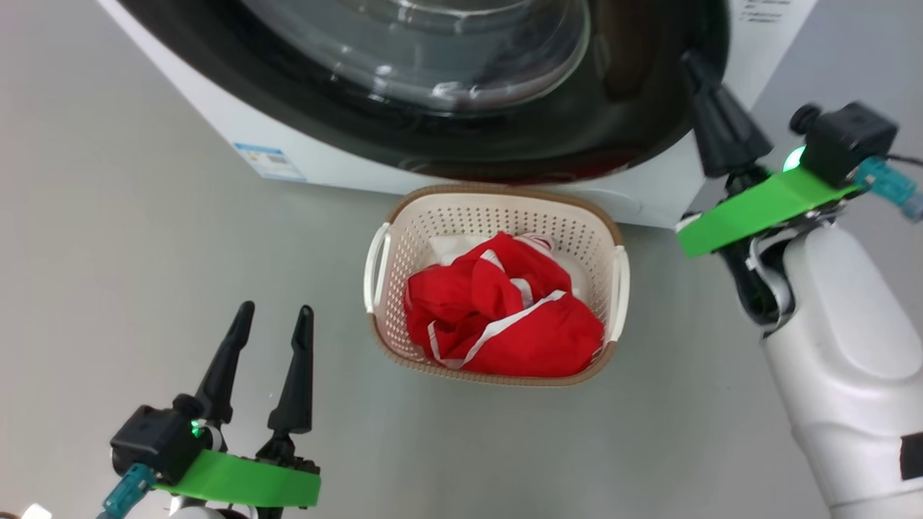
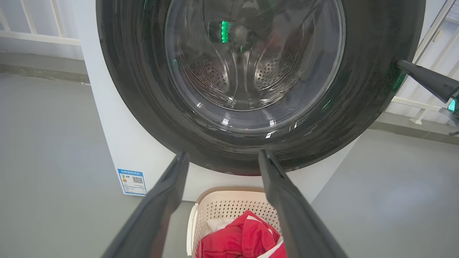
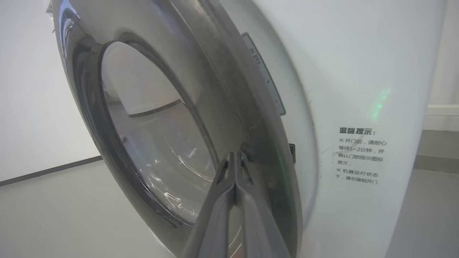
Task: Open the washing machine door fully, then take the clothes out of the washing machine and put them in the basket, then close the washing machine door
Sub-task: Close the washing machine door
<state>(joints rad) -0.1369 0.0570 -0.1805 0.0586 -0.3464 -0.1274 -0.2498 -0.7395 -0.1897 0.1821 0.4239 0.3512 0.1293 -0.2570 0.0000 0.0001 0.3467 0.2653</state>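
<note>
The washing machine door (image 1: pixel 634 108) stands slightly ajar from the white washing machine (image 1: pixel 339 166); its black rim (image 2: pixel 136 89) rings a clear glass bowl with the steel drum behind it. My right gripper (image 1: pixel 694 61) is shut and empty, its tips (image 3: pixel 235 156) touching the door's rim (image 3: pixel 215 89) at the right edge. The red clothes (image 1: pixel 505 317) with white trim lie heaped in the cream basket (image 1: pixel 505 193) on the floor below the door. Low at the left, well short of the basket, my left gripper (image 1: pixel 277 310) is open and empty. In its wrist view its fingers (image 2: pixel 223 154) frame the basket (image 2: pixel 229 206) and clothes (image 2: pixel 240 240).
Grey floor spreads around the basket. A blue label (image 1: pixel 268 160) sits on the machine's lower left corner, and a text sticker (image 3: pixel 360 156) on its front beside the door. White railings (image 2: pixel 43 36) stand behind the machine. My right gripper's finger (image 2: pixel 426 80) reaches in at the door's right.
</note>
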